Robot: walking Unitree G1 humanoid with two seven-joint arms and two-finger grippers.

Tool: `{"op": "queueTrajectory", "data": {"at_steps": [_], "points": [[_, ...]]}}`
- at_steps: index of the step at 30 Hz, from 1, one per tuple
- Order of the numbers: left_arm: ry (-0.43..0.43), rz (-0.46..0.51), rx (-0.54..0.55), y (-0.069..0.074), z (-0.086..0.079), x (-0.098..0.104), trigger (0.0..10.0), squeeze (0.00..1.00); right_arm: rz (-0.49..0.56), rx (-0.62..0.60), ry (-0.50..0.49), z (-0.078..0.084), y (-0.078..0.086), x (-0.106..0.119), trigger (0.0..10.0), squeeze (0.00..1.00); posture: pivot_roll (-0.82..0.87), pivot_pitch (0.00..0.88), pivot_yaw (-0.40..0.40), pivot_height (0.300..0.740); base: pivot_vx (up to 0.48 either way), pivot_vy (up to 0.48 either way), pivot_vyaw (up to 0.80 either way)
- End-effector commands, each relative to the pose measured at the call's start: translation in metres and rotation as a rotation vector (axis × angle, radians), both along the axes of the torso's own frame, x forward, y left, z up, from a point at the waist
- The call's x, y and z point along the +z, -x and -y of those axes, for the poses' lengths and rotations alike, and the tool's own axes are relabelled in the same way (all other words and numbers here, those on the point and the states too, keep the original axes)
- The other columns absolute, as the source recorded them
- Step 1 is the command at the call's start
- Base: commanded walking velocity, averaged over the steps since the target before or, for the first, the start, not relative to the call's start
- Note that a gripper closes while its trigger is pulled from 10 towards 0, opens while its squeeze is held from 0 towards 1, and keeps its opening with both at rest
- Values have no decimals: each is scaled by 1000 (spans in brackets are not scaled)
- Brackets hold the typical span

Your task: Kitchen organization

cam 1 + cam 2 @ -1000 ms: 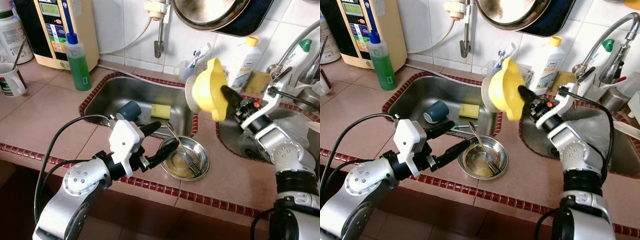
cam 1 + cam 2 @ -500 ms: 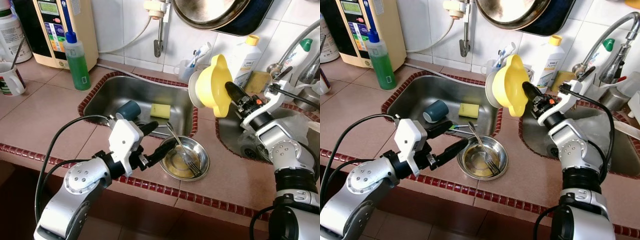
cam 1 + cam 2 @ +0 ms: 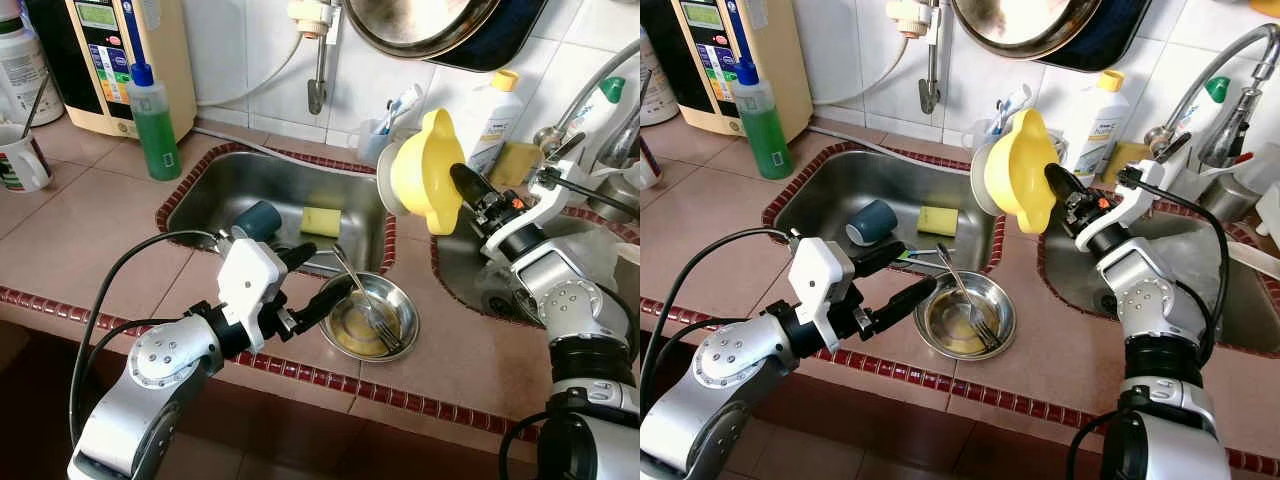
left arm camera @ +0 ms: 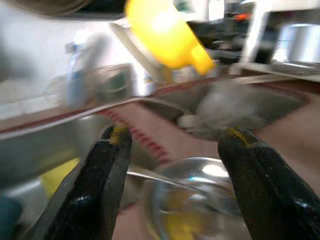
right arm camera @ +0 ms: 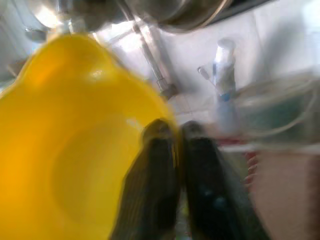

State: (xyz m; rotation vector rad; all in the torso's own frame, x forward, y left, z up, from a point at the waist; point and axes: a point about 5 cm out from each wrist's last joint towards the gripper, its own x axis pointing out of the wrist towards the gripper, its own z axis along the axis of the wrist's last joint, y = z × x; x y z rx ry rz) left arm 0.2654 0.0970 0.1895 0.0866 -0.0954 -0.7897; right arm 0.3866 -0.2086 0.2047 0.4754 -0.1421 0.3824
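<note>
My right gripper (image 3: 452, 176) is shut on the rim of a yellow bowl (image 3: 420, 172), held tilted in the air over the tiled divider between the two sinks; the bowl (image 5: 70, 145) looms close in the right wrist view. A steel bowl (image 3: 367, 316) with a fork (image 3: 362, 296) and yellowish residue sits on the counter in front of the left sink (image 3: 240, 190). My left gripper (image 3: 320, 278) is open, its fingers reaching the steel bowl's left rim. The left wrist view shows both fingertips (image 4: 112, 137) straddling that bowl (image 4: 200, 200).
In the left sink lie a dark blue cup (image 3: 258, 218) and a yellow sponge (image 3: 321, 221). A green soap bottle (image 3: 155, 125), a white mug (image 3: 24, 160) and a water dispenser (image 3: 120, 50) stand at the left. A white bottle (image 3: 493, 115) and tap (image 3: 590, 90) are by the right sink.
My right gripper has tipped the yellow bowl and shifted it slightly up and back, then held still. The left gripper has stayed by the steel bowl.
</note>
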Motion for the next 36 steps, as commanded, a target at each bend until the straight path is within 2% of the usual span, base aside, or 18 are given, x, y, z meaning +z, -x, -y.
{"op": "queueTrajectory", "data": {"at_steps": [1, 12, 21, 32, 36], "points": [[18, -10, 71, -12, 4, 9, 10000, 0, 82, -63, 128, -12, -12, 21, 10000, 0, 130, 79, -87, 740, 0, 0, 0], [23, -24, 67, -14, 7, 10, 10000, 0, 94, -85, 139, -10, -16, 22, 10000, 0, 129, 76, -85, 740, 0, 0, 0], [22, -51, 49, -1, 5, 14, 10000, 0, 105, -90, 170, -8, -17, 23, 10000, 0, 134, 144, -89, 740, 0, 0, 0], [34, -101, 47, 7, -1, 20, 10000, 0, 123, -57, 195, -19, -19, 27, 10000, 0, 137, 234, -89, 740, 0, 0, 0], [42, -114, 51, 6, -3, 23, 10000, 0, 137, -36, 195, -27, -21, 33, 10000, 0, 133, 257, -87, 740, 0, 0, 0]]}}
